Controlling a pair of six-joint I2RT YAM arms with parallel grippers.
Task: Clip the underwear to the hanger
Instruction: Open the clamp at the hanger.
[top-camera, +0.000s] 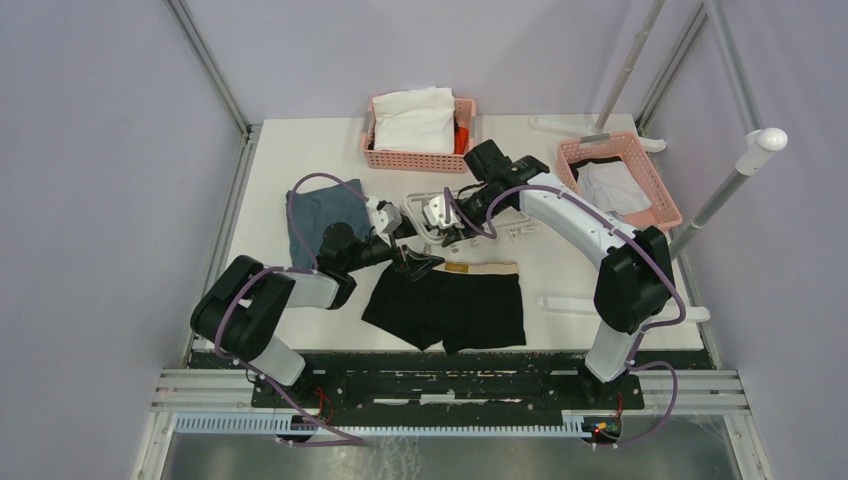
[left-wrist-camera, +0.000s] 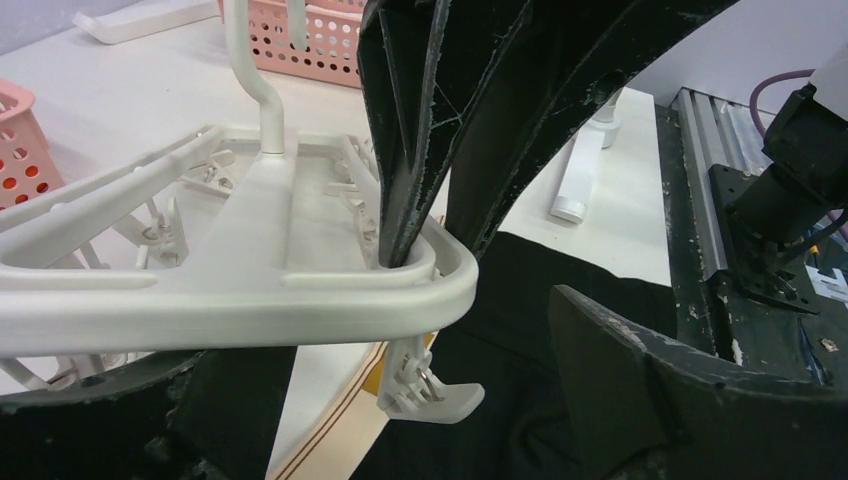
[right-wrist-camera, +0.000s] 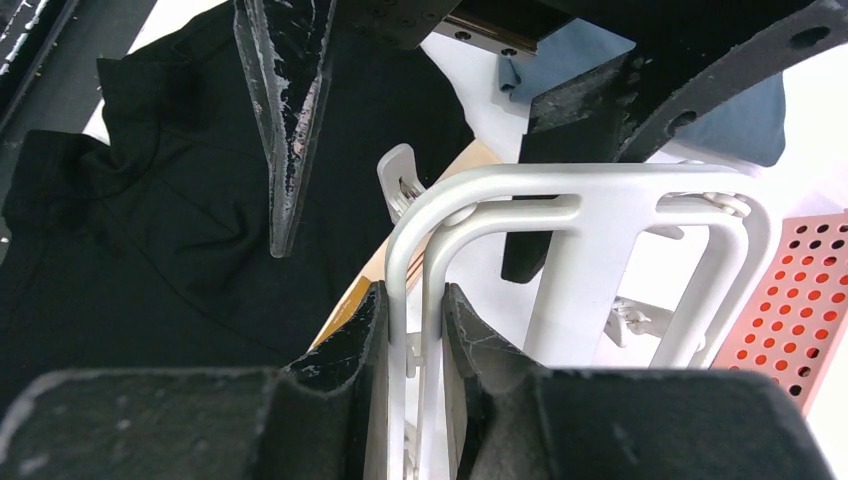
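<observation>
Left gripper (top-camera: 413, 262): I read it as wide open, holding nothing. Its fingers (right-wrist-camera: 285, 120) stand on either side of the hanger's near corner, and I see no contact. From overhead it is black on black fabric, so the tips are hard to separate.
Right gripper (right-wrist-camera: 413, 305): clamped on the hanger (left-wrist-camera: 260, 290), pinching a thin rail beside a rounded corner. That corner sits raised above the fabric.
Hanger: from overhead both arms cover most of it. The hook's top is cut off in the left wrist view. I can't count the clips.
Clip (left-wrist-camera: 428, 392): dangles under the corner, over the waistband edge. I can't tell if it bites fabric.
Underwear (top-camera: 445, 310): flat on the table (top-camera: 300, 150), in front of the arm bases. The waistband (top-camera: 482, 266) faces away from them, just under the hanger's near edge. The left gripper hides the waistband's left end.
Blue-grey cloth (top-camera: 325, 215): left of the hanger, partly under the left arm.
Pink basket (top-camera: 385, 158): at the far edge, with white cloth inside. The rest of its contents are unclear.
</observation>
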